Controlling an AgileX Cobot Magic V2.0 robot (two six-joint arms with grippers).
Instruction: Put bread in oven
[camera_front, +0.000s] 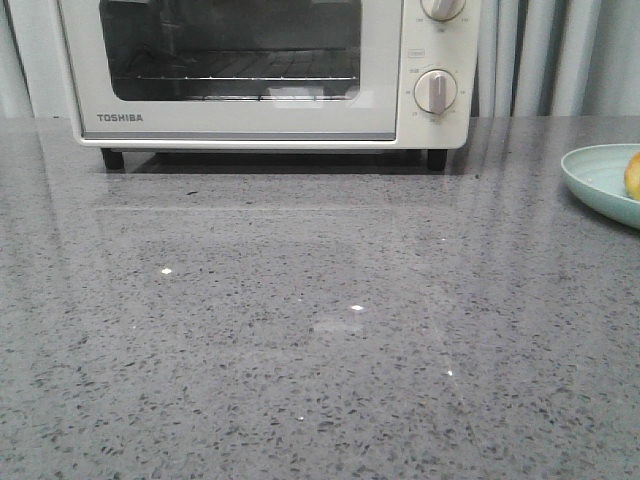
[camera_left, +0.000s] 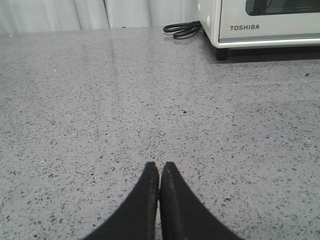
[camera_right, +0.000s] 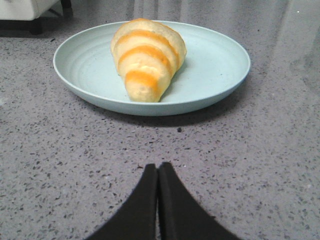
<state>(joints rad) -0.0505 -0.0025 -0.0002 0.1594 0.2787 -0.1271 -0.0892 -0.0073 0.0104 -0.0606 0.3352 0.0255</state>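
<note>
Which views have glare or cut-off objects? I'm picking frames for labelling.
Front view: bright specks and a pale sheen on the countertop, reflections in the oven glass; plate and bread cropped. Right wrist view: bread sharp, evenly lit.

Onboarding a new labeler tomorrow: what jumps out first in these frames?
The cream-white oven at the back of the grey speckled countertop dominates the front view, its glass door closed. Next is the bread, a banded croissant lying on a pale blue plate at the table's right edge. Both the left gripper and the right gripper have their fingers pressed together, holding nothing.
</note>
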